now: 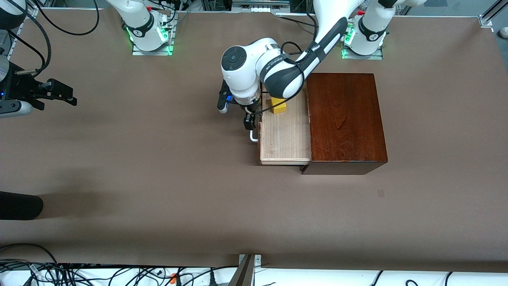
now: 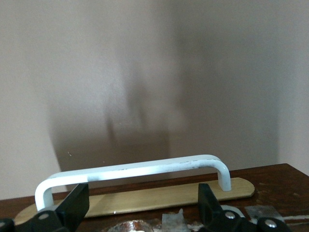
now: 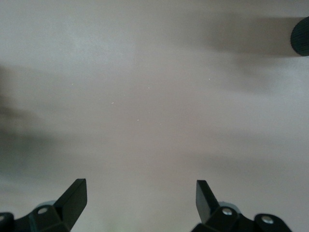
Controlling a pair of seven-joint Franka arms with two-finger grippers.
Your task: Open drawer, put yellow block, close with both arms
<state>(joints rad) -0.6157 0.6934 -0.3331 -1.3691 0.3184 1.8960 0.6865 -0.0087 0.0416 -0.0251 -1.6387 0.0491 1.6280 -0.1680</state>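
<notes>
Drawer [image 1: 285, 135] – pale wood tray, dark brown front, white U-shaped bar handle [image 2: 130, 170] – stands pulled out of the glossy reddish-brown wooden box [image 1: 346, 117], small bright yellow cube [image 1: 278, 106] inside. Left gripper [image 2: 140, 205] is at the handle, fingers spread, holding nothing. Right gripper [image 3: 141, 200] waits spread wide over bare table. Tray likely stiff, slides easily – push on the front.
</notes>
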